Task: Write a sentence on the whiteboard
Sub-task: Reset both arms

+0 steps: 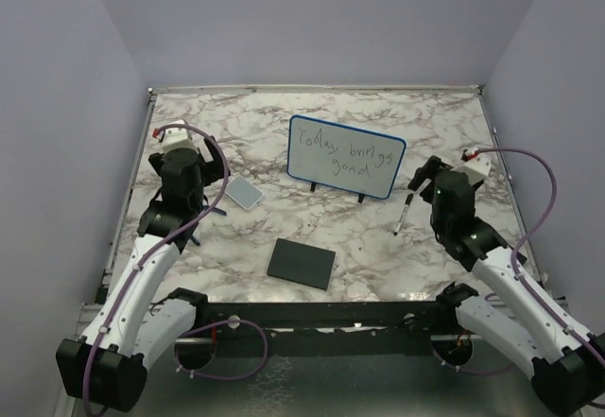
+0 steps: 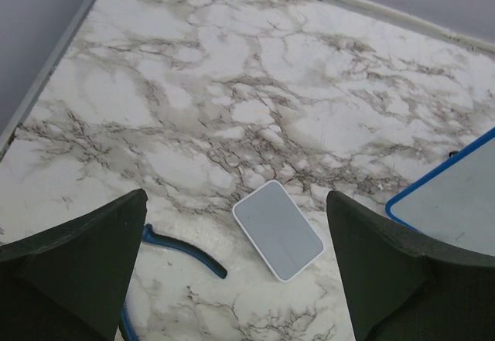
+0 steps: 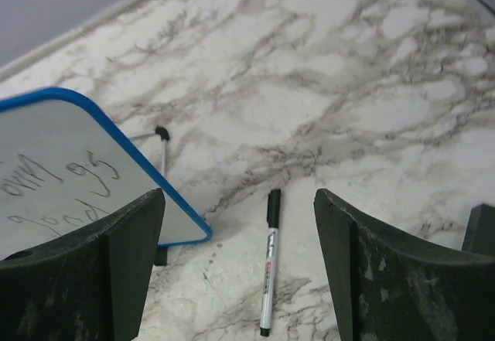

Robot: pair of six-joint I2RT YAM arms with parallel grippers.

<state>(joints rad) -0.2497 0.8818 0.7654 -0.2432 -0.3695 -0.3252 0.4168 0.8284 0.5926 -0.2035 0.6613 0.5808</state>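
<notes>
Whiteboard (image 1: 378,179): cropped in wrist views | sentence (image 1: 340,148): last word hard to read

Right wrist: white blue-rimmed whiteboard (image 3: 85,148) cut at 9 o'clock, lower edge behind right gripper (image 3: 238,194); dark handwritten sentence (image 3: 58,194) mostly off-frame. Dark block (image 3: 481,229) at 3 o'clock clipped, unidentifiable. Left wrist: blue curved strip (image 2: 186,252) at 7 o'clock runs under left gripper (image 2: 236,196).

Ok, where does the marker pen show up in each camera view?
Top external: the marker pen lies on the table, just right of the whiteboard.
Left wrist: not in it.
Right wrist: low centre, right of the whiteboard's lower corner.
Shared landmark: the whiteboard's blue rim, at the right edge of the left wrist view and at left in the right wrist view.
</notes>
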